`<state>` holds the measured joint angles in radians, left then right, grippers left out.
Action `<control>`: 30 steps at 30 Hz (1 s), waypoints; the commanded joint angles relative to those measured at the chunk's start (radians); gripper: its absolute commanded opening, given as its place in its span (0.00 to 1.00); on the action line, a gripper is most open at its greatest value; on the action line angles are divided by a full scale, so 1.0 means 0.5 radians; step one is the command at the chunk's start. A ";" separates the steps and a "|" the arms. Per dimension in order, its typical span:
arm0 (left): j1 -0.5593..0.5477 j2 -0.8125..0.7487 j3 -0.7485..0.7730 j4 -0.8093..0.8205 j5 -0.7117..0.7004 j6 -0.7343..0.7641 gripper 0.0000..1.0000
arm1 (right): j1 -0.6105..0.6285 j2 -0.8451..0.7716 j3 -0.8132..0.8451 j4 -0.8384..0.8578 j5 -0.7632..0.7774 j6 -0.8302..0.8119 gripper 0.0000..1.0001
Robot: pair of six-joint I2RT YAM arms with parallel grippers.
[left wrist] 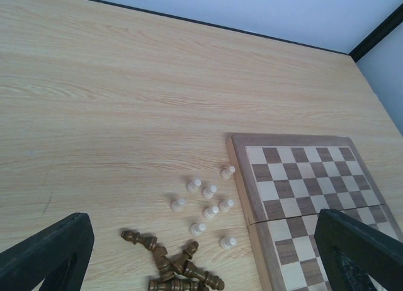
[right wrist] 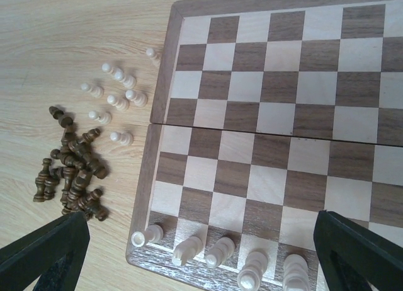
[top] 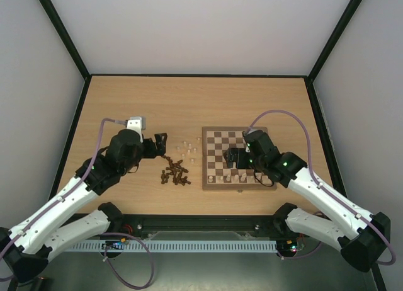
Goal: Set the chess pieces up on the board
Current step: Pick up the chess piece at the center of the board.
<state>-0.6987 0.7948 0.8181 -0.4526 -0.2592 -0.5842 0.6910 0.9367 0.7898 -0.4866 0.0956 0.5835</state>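
Note:
The chessboard [top: 221,143] lies right of centre. Several pale pieces [top: 235,176] stand along its near row, and they also show in the right wrist view [right wrist: 220,250]. Several pale pawns [top: 187,149] stand on the table just left of the board. A heap of dark brown pieces [top: 175,172] lies on its side nearer to me. My left gripper [top: 162,143] is open and empty, hovering above the loose pieces [left wrist: 208,199]. My right gripper [top: 230,157] is open and empty above the board's near left part [right wrist: 277,114].
The board's brown frame [left wrist: 242,177] edges the checkered squares. The dark heap shows in the left wrist view [left wrist: 173,266] and the right wrist view [right wrist: 72,171]. Black enclosure posts and white walls ring the table [top: 189,102].

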 commanded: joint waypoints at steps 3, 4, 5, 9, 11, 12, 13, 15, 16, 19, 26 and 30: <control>0.014 0.067 0.123 0.032 -0.090 0.082 0.99 | -0.008 0.010 0.020 0.075 -0.055 -0.061 0.99; 0.014 0.069 0.142 0.019 -0.092 0.081 0.99 | -0.008 0.035 0.035 0.088 -0.077 -0.065 0.99; 0.014 0.061 0.148 0.009 -0.091 0.073 0.99 | -0.008 0.068 0.044 0.102 -0.098 -0.065 0.99; 0.014 -0.048 0.093 -0.024 -0.100 0.037 0.99 | -0.008 0.240 0.095 0.202 -0.228 -0.071 0.99; 0.014 -0.112 0.054 -0.044 -0.122 0.024 1.00 | -0.003 0.347 0.134 0.251 -0.293 -0.075 0.96; 0.016 -0.137 0.040 -0.058 -0.133 0.023 0.99 | 0.003 0.425 0.161 0.268 -0.312 -0.075 0.93; 0.017 -0.164 0.027 -0.069 -0.148 0.023 0.99 | 0.017 0.483 0.193 0.282 -0.318 -0.075 0.89; 0.018 -0.198 0.002 -0.075 -0.175 0.021 0.99 | 0.053 0.593 0.258 0.304 -0.315 -0.083 0.83; 0.020 -0.209 -0.016 -0.063 -0.178 0.022 1.00 | 0.075 0.653 0.301 0.309 -0.305 -0.089 0.82; 0.020 -0.202 -0.050 -0.016 -0.163 0.033 1.00 | 0.147 0.852 0.451 0.296 -0.256 -0.121 0.70; 0.029 -0.133 -0.091 0.050 -0.139 0.046 0.99 | 0.339 1.322 0.809 0.120 -0.011 -0.196 0.52; 0.037 -0.149 -0.103 0.065 -0.152 0.047 0.99 | 0.383 1.513 0.916 0.054 0.090 -0.229 0.48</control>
<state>-0.6888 0.7315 0.7723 -0.4519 -0.3222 -0.5678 0.8604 1.6222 1.1942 -0.3653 0.0624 0.4988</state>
